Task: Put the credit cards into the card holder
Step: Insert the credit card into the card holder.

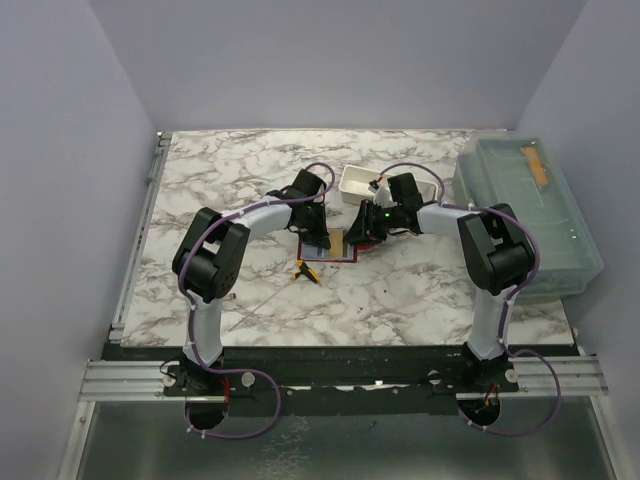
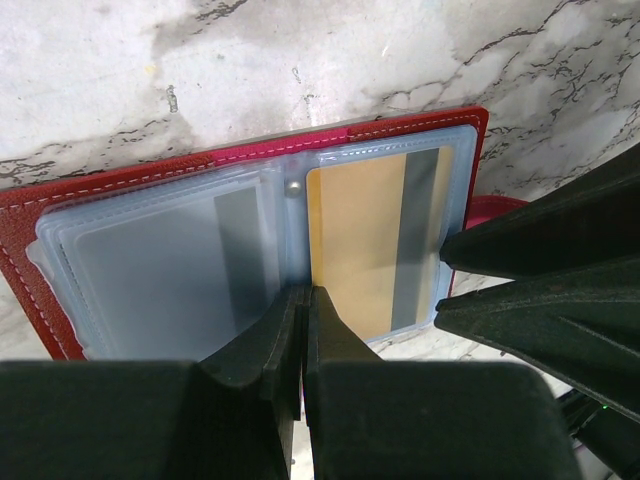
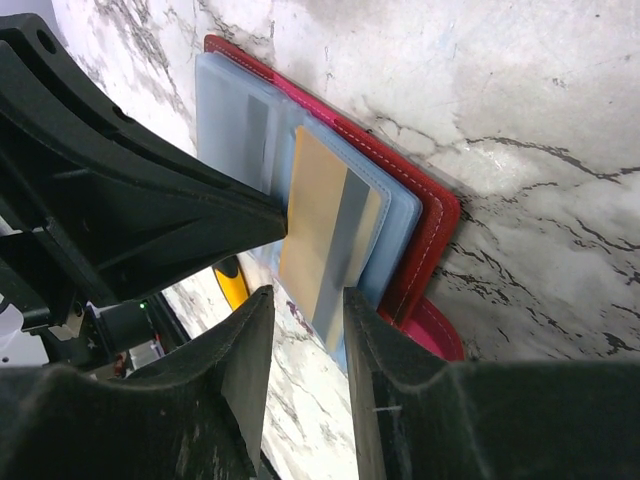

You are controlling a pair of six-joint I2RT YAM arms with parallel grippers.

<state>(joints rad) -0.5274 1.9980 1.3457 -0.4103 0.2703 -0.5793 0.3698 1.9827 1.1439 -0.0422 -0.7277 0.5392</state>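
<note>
**A:** How are the pincers found?

**B:** The right pincer is held part-open with nothing clamped, and its tips are set at the outer edge of the gold card. The left pincer is clenched and pressed onto the holder by its spine. Whether a sleeve leaf is nipped between the tips cannot be told.

**A:** And where is the card?

**B:** It is seen inside the clear right-hand pocket, apparently almost home. A pale card appears to be lodged in the left-hand pocket. The holder is laid open on the bench.

**A:** What is called for to finish well?

**B:** The card is best nudged by its edge, flat and in line with the pocket, so that no corner is caught on the plastic. The push should be light, since the sleeve may be buckled. The holder should be pinned by the left pincer until the push is done, lest it be slid across the marble. Only then should both pincers be lifted straight off.
</note>
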